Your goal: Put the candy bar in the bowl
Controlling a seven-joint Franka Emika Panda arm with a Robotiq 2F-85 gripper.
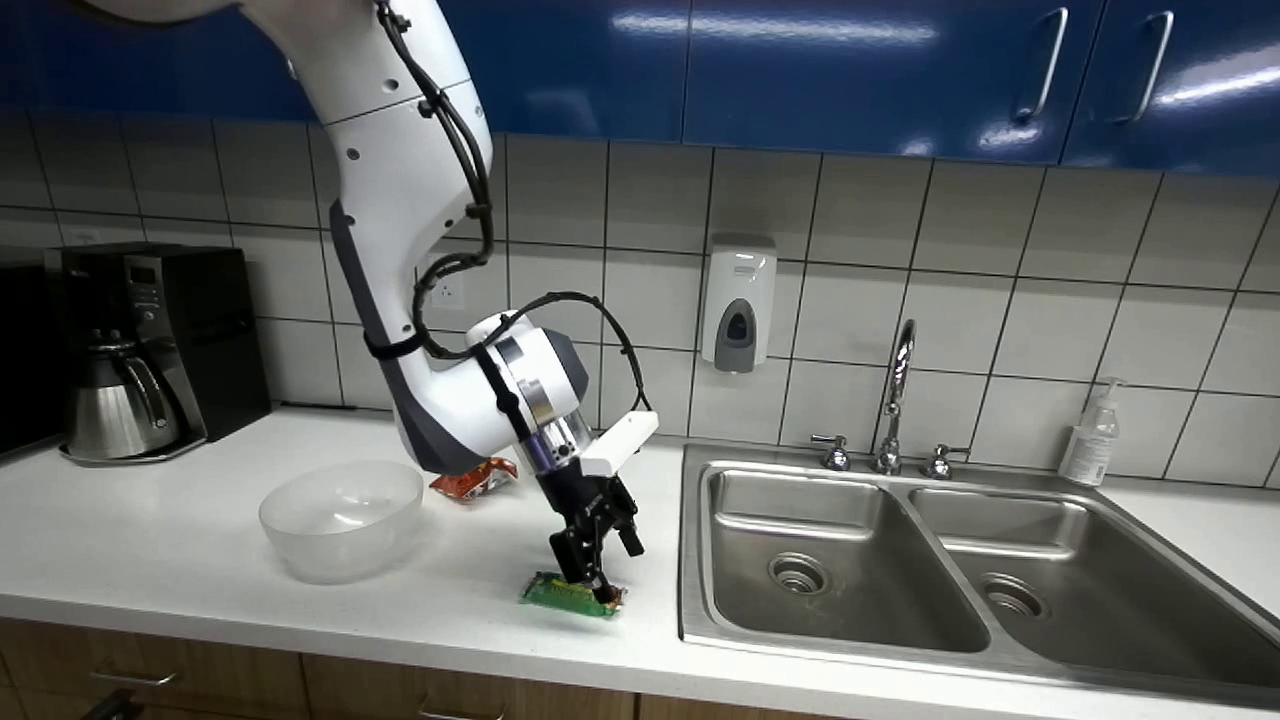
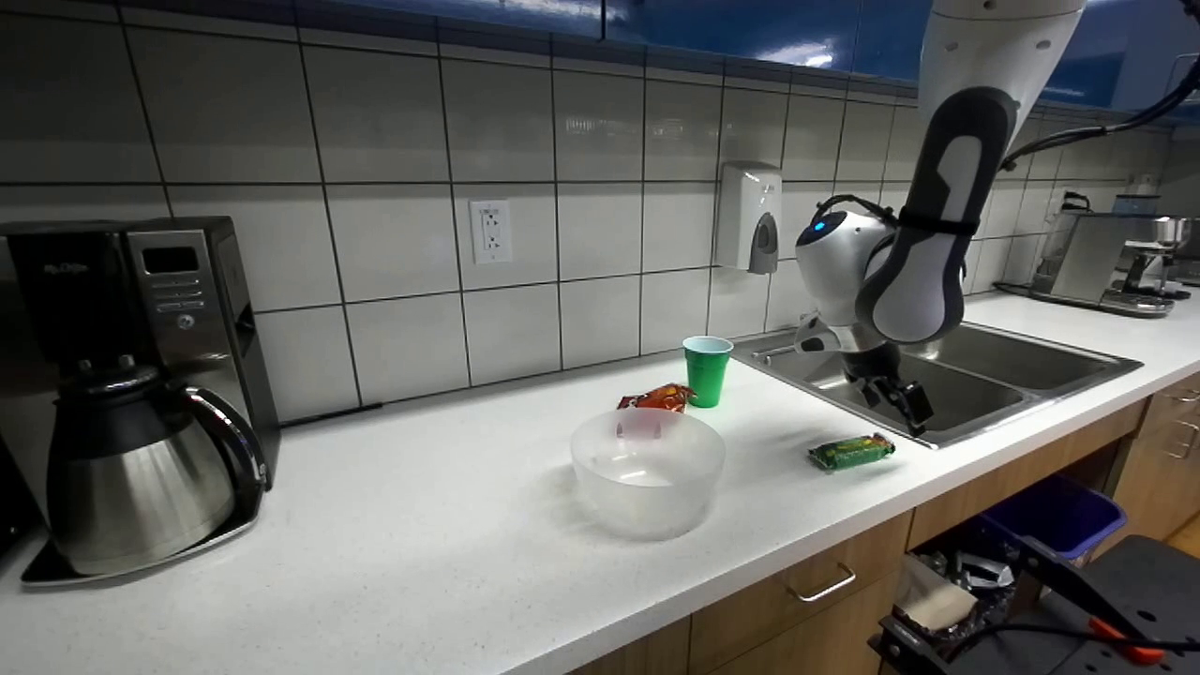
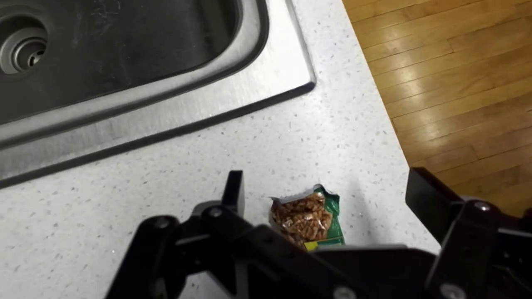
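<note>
The candy bar [image 2: 851, 453] lies on the table [image 2: 422, 525], at three o'clock from the bowl [image 2: 647, 511] in an exterior view, with the green cup [image 2: 707, 375] at one o'clock and the red-orange packet [image 2: 656, 398] at twelve. The claw [image 3: 326, 187] is spread wide — in the wrist view, one end of the candy bar shows in the gap.

Your end effector [image 3: 327, 189] is black, your arm [image 1: 400, 170] white and dark grey. You've a green bar [image 2: 848, 454] with brown and yellow, a colourless bowl [image 2: 647, 506], green cup [image 2: 707, 375], red-orange packet [image 2: 658, 398], grey-flecked white table [image 3: 75, 224], blue cupboards [image 1: 850, 85], dark-gridded pale tiles [image 2: 389, 244].
</note>
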